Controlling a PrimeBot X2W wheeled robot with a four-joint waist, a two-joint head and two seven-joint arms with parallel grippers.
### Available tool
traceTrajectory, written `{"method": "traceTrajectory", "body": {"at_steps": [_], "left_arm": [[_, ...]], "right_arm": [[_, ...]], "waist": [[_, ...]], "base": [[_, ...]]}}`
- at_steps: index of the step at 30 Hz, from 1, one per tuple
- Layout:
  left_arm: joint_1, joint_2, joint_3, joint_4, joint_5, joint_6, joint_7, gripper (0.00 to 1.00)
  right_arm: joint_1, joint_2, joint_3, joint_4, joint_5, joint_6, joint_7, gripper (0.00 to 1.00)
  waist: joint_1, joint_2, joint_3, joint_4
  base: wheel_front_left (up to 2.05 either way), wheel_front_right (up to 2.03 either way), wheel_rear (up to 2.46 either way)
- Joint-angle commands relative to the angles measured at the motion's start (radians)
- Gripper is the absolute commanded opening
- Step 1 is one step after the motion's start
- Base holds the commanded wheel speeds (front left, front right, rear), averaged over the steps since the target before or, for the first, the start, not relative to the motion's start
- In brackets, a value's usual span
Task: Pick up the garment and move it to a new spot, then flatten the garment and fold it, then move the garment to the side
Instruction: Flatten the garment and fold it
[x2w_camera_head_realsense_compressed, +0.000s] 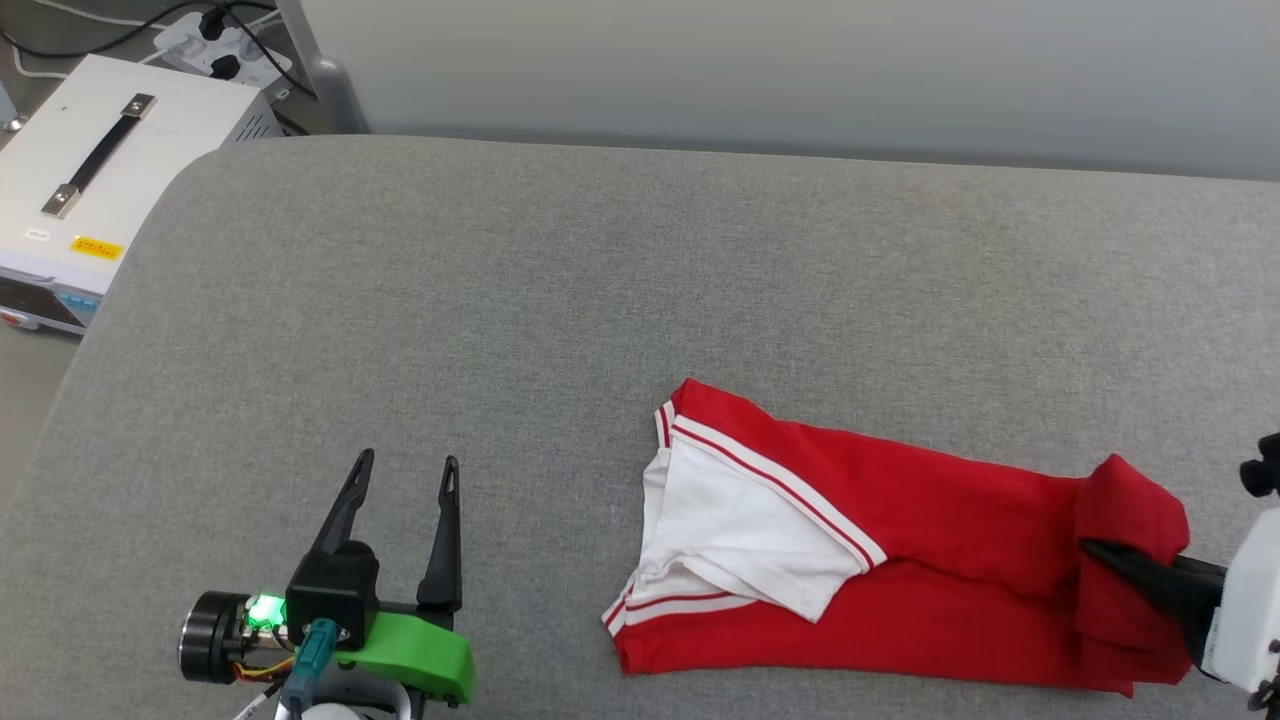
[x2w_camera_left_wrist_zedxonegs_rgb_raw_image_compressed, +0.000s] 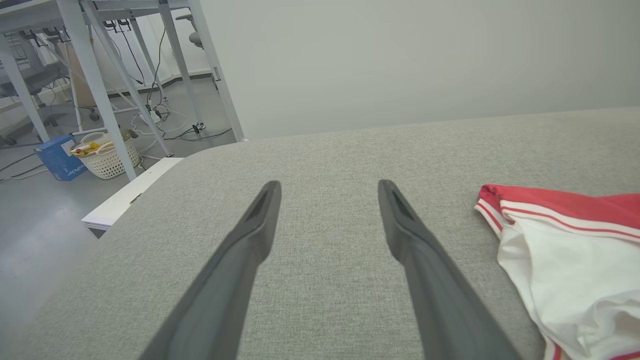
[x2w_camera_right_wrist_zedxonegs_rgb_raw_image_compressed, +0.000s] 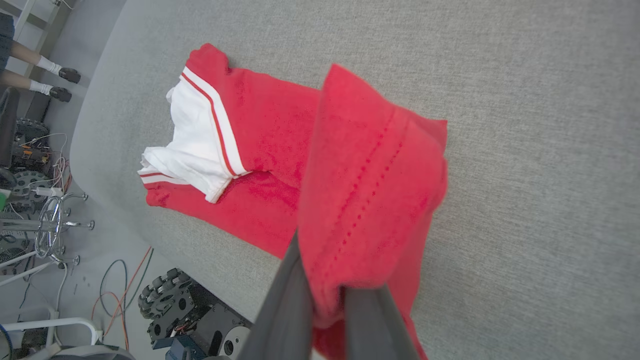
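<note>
The garment (x2w_camera_head_realsense_compressed: 900, 540) is a red T-shirt with white sleeves and striped trim, folded into a long strip on the grey padded table (x2w_camera_head_realsense_compressed: 640, 280), near the front right. My right gripper (x2w_camera_head_realsense_compressed: 1105, 555) is shut on the garment's red right end, which is lifted and doubled back over the fingers (x2w_camera_right_wrist_zedxonegs_rgb_raw_image_compressed: 290, 295); the cloth (x2w_camera_right_wrist_zedxonegs_rgb_raw_image_compressed: 365, 190) drapes over them in the right wrist view. My left gripper (x2w_camera_head_realsense_compressed: 405, 465) stands open near the front left, well left of the shirt, nothing between its fingers (x2w_camera_left_wrist_zedxonegs_rgb_raw_image_compressed: 255, 225). The white sleeve (x2w_camera_left_wrist_zedxonegs_rgb_raw_image_compressed: 565, 270) lies to its right.
A white box with a black handle (x2w_camera_head_realsense_compressed: 100, 170) and a power strip (x2w_camera_head_realsense_compressed: 215, 45) sit off the table's back left corner. Desk legs, cables and a basket (x2w_camera_left_wrist_zedxonegs_rgb_raw_image_compressed: 107, 155) are on the floor beyond. A person's feet (x2w_camera_right_wrist_zedxonegs_rgb_raw_image_compressed: 60, 82) and my wheeled base (x2w_camera_right_wrist_zedxonegs_rgb_raw_image_compressed: 190, 315) show beside the table.
</note>
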Motion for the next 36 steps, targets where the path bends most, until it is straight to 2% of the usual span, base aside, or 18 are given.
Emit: {"method": "traceTrajectory", "body": {"at_steps": [1, 7, 15, 20, 24, 30, 35, 36], "left_arm": [[-0.002, -0.006, -0.001, 0.003, 0.007, -0.005, -0.006, 1.0], [-0.019, -0.014, -0.003, 0.004, 0.011, -0.004, -0.006, 1.0], [-0.057, -0.023, -0.013, 0.008, 0.018, -0.003, -0.006, 1.0], [-0.07, -0.028, -0.019, 0.009, 0.02, -0.003, -0.006, 1.0], [-0.081, -0.031, -0.023, 0.011, 0.021, -0.003, -0.006, 1.0], [-0.096, -0.036, -0.03, 0.015, 0.022, -0.001, -0.006, 1.0], [-0.095, -0.037, -0.027, 0.018, 0.02, 0.003, -0.006, 1.0], [-0.091, -0.036, -0.025, 0.019, 0.02, 0.005, -0.006, 1.0]], "right_arm": [[-0.029, 0.013, 0.011, -0.019, -0.01, -0.001, 0.015, 0.0], [-0.179, 0.076, 0.12, -0.048, -0.078, -0.001, 0.098, 0.0], [-0.42, 0.18, 0.323, 0.051, -0.175, -0.001, 0.171, 0.0], [-0.536, 0.26, 0.435, 0.177, -0.209, -0.001, 0.147, 0.0], [-0.608, 0.298, 0.52, 0.27, -0.23, -0.001, 0.125, 0.0], [-0.654, 0.324, 0.639, 0.409, -0.257, -0.001, 0.083, 0.0], [-0.667, 0.331, 0.7, 0.456, -0.241, -0.001, -0.001, 0.0], [-0.672, 0.327, 0.709, 0.459, -0.239, -0.001, -0.024, 0.22]], "waist": [[-0.0001, 0.0, 0.008, 0.007], [-0.0001, 0.0, 0.04, 0.021], [-0.0001, 0.0, 0.08, 0.039], [-0.0001, 0.0, 0.098, 0.047], [-0.0001, 0.0, 0.113, 0.054], [-0.0001, 0.0, 0.123, 0.063], [-0.0001, 0.0, 0.115, 0.06], [-0.0001, 0.0, 0.11, 0.057]], "base": [[0.0, 0.0, 0.0], [0.0, 0.0, 0.0], [0.0, 0.0, 0.0], [0.0, 0.0, 0.0], [0.0, 0.0, 0.0], [0.0, 0.0, 0.0], [0.0, 0.0, 0.0], [0.0, 0.0, 0.0]]}}
